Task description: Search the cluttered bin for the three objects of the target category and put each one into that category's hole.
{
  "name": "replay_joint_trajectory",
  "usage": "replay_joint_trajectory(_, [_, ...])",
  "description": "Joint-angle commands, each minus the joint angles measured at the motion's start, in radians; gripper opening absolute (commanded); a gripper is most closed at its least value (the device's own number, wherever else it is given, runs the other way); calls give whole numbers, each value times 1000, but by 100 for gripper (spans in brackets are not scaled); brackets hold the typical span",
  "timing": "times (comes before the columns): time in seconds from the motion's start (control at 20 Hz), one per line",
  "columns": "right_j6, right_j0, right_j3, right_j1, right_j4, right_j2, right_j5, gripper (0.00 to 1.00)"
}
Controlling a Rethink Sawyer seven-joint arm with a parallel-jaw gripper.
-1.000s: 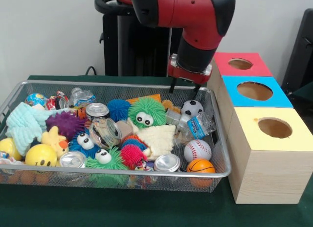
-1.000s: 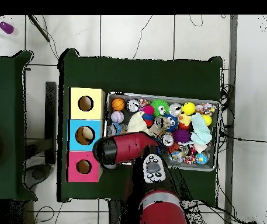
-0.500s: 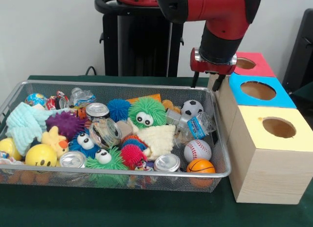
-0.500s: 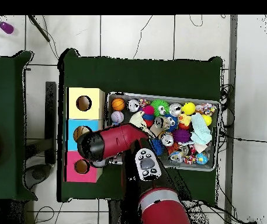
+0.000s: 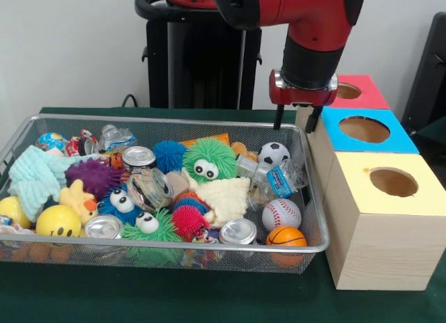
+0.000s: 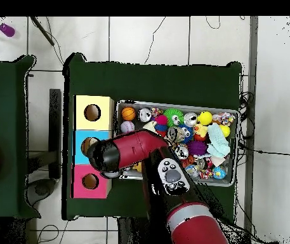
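The wire-mesh bin holds a heap of toys, and it also shows in the overhead view. A clear bottle with a blue label lies at the bin's right side beside a soccer ball. Another crumpled clear bottle lies at the back left. I cannot make out a third bottle. My gripper hangs open and empty over the bin's far right corner, right beside the blue-topped box. Its round hole lies just right of the gripper. In the overhead view the arm hides the gripper and part of the blue top.
A red-topped box stands behind the blue one and a yellow-topped box in front. In the bin lie silver cans, fuzzy eyed balls, a baseball, a small basketball and a pale cloth.
My gripper has risen from the bin's far edge and moved right to the blue-topped box, then drifted slightly back left. It stays empty. The bottles have not moved.
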Motion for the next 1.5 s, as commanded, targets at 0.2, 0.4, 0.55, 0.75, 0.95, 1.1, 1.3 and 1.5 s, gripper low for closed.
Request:
replay_joint_trajectory(0.2, [-193,-67,44,-12,-142,220,-283,100])
replay_joint_trajectory(0.4, [-145,-88,69,-27,-195,237,-378,100])
replay_joint_trajectory(0.55, [-139,-98,77,-23,-218,250,-383,100])
replay_joint_trajectory(0.75, [-108,-89,69,-22,-243,240,-390,100])
replay_joint_trajectory(0.95, [-99,-89,73,-21,-260,239,-391,100])
replay_joint_trajectory(1.1, [-82,-82,75,-12,-282,222,-396,100])
replay_joint_trajectory(1.3, [25,-24,56,24,-328,107,-419,100])
replay_joint_trajectory(1.5, [68,5,31,66,-379,40,-498,100])
